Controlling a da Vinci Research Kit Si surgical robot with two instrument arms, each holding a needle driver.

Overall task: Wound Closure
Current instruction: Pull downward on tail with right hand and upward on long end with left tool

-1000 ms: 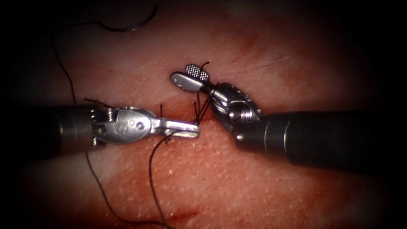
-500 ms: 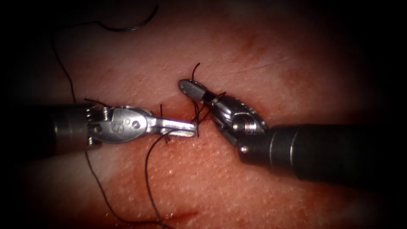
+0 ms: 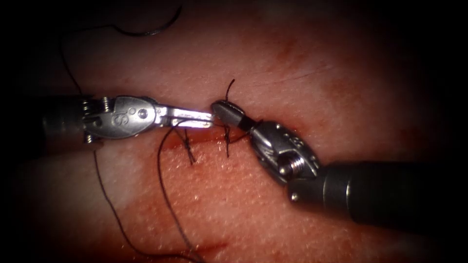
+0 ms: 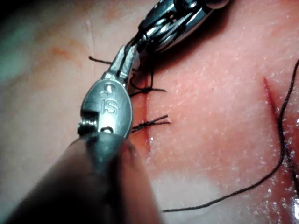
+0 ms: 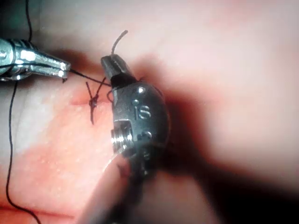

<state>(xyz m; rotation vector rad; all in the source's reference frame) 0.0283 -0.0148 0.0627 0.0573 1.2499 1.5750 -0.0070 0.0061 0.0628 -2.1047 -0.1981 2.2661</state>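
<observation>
Pork tissue (image 3: 273, 214), both your tools clamped on thread (image 3: 163, 190).
Left tool (image 3: 207, 118) holds the long strand, right tool (image 3: 225, 109) the short tail; needle (image 3: 151, 30) lies free far behind, likely for knotting.

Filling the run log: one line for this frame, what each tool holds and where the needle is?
left tool: shut on thread | right tool: shut on thread tail | needle: free, lying on tissue, upper left | cut: two knots

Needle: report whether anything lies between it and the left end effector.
Nothing visible: bare tissue separates the needle, lying free on it, from the left end effector. It and the right end effector grip thread.
</observation>
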